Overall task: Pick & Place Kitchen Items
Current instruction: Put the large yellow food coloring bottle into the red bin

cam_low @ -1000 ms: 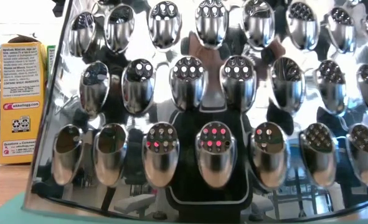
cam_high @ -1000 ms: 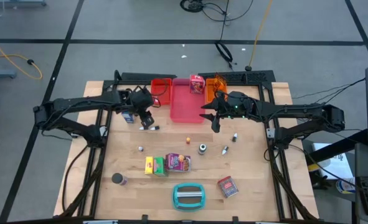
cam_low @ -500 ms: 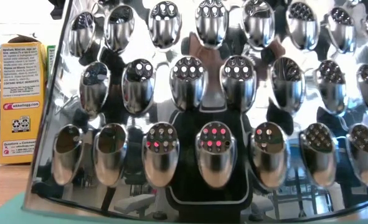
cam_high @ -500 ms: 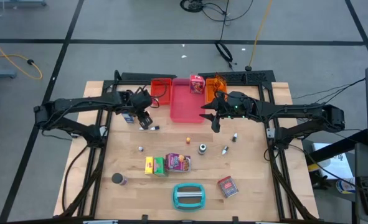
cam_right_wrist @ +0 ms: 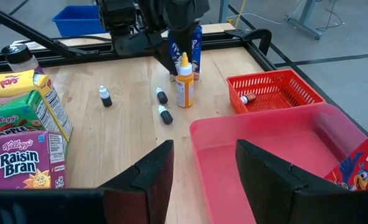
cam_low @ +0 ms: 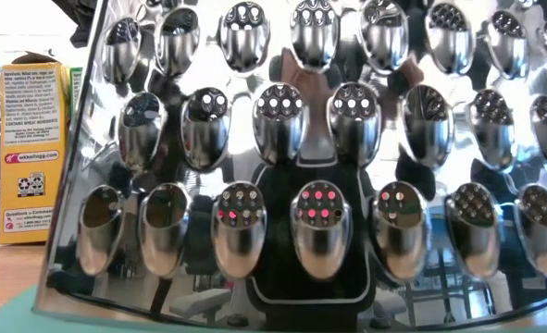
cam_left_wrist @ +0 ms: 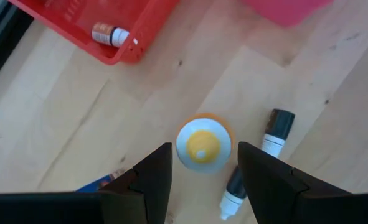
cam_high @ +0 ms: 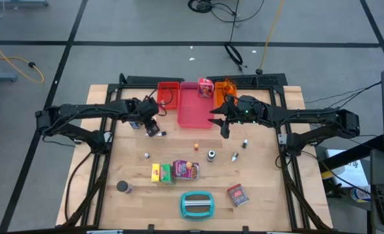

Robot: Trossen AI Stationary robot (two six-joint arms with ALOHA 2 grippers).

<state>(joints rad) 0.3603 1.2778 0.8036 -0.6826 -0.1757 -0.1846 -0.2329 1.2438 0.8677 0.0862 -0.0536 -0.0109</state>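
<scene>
Hovering open-jawed over the upright orange squeeze bottle [cam_left_wrist: 203, 145], left gripper [cam_left_wrist: 202, 180] has it between the jaws but ungripped, right gripper [cam_right_wrist: 199, 171] waits open above the pink tray [cam_right_wrist: 277, 155]; one small bottle [cam_left_wrist: 109, 34] binned in the red basket [cam_left_wrist: 78, 28], most items still loose.

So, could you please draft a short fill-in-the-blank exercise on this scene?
1. The small bottle lies inside the ____ basket.
2. The left gripper hangs directly above the ____-bodied bottle.
3. The Raisin Bran box is ____.

Missing words: red; orange; purple
</scene>
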